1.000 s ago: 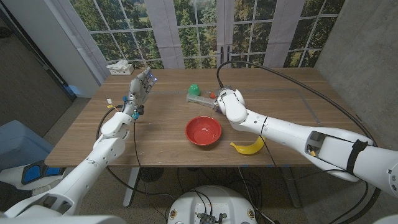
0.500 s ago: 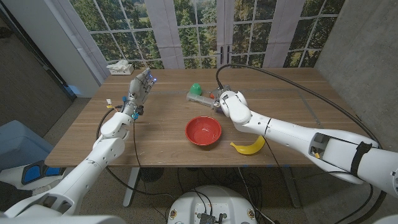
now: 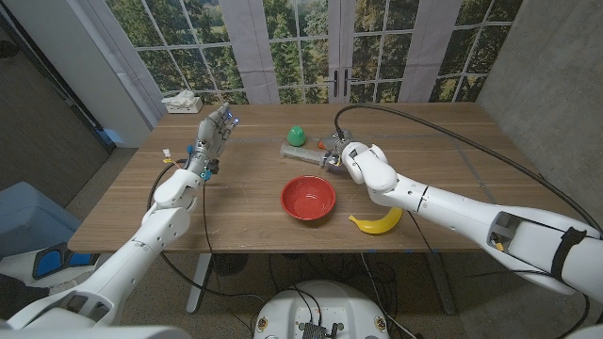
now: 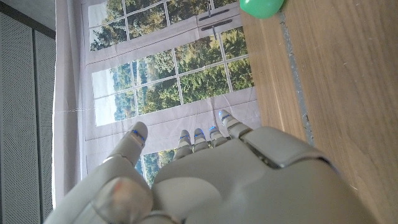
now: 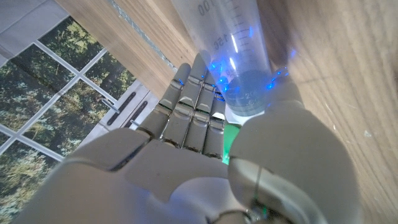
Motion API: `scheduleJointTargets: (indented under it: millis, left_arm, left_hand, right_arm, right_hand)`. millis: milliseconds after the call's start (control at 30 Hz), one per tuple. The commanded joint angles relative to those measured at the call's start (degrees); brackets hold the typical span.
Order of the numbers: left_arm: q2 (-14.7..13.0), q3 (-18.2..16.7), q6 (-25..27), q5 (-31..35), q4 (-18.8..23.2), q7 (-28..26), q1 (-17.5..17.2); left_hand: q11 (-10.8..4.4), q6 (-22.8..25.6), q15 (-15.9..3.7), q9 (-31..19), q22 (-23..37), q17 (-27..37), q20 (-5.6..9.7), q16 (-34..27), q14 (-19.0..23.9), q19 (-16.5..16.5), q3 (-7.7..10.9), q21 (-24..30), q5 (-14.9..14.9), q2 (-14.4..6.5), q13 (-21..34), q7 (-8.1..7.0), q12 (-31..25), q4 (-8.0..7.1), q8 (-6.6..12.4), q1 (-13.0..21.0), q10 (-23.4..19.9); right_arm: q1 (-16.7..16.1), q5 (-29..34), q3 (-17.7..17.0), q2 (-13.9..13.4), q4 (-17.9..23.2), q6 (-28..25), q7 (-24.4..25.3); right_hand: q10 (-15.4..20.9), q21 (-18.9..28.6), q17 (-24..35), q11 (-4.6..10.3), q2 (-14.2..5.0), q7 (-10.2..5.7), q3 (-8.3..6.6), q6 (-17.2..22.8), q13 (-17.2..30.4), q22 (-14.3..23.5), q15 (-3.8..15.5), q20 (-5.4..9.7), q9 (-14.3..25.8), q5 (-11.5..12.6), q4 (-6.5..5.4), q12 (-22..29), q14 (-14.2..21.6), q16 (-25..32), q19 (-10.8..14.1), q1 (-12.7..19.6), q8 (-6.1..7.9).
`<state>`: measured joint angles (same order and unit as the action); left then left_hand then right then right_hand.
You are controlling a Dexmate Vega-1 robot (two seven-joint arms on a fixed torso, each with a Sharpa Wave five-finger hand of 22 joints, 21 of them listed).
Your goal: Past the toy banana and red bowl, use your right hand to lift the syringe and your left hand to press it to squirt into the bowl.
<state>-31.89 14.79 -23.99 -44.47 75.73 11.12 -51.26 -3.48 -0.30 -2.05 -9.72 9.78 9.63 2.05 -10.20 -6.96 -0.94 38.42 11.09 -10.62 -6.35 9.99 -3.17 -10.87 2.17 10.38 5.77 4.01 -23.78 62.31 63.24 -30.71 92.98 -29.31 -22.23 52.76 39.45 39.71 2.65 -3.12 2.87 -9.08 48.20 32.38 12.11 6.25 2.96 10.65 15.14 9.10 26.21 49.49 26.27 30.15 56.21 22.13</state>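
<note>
Right hand (image 3: 350, 157) has its fingers around the syringe (image 3: 303, 152), which lies on the table beyond the red bowl (image 3: 308, 198), its long axis running sideways toward the robot's left from the grip. Left hand (image 3: 213, 132) hangs open, fingers spread, well apart on the far left, so the right is far nearer.

Matt wooden table (image 3: 254, 202), glossy red bowl (image 3: 308, 199), clear plastic syringe (image 5: 231, 56)

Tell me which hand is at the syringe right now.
The right hand, its fingers around the syringe barrel past the red bowl. The left hand is raised over the table's left side, holding nothing.
</note>
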Motion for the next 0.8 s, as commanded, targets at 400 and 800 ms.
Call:
scheduleJointTargets:
  millis: [400, 800]
  left_arm:
    - [-1.0, -0.4, -0.5, 0.8, 3.6, -1.0, -1.4]
    - [-1.9, -0.9, -1.4, 1.6, 5.3, -1.6, -2.3]
  left_hand:
    - [0.05, -0.5, -3.36, -0.2, 0.2, 0.0, 4.69, 0.1, -0.1, -0.5, 0.16, 0.2, 0.1, -3.5, 0.1, -0.26, -0.1, 0.51, -0.08, 0.9, 0.1]
    - [-0.07, -0.4, -3.46, -0.2, 0.2, 0.0, 4.71, 0.1, 0.0, -0.5, 0.09, 0.2, 0.1, -3.4, 0.1, -0.28, -0.1, 0.77, -0.04, 1.0, 0.0]
  right_arm:
    - [-10.6, -4.7, -10.8, -4.7, 8.6, 5.5, 19.3]
    - [-14.4, -8.7, -14.7, -4.0, 9.4, 6.8, 28.6]
  right_hand:
    - [10.5, 2.2, 0.4, 8.83, -5.08, -12.61, -2.32, 13.8, 1.5, 0.8, 7.00, 8.54, 0.1, 1.9, -1.91, 0.6, 2.5, -0.7, 0.2, 5.9, -0.79]
    - [11.0, 2.8, 0.5, 8.84, -5.01, -12.47, -1.98, 14.0, 2.0, 0.9, 6.98, 8.51, 0.2, 2.4, -2.11, 0.7, 3.1, -1.0, 0.1, 5.9, -1.07]
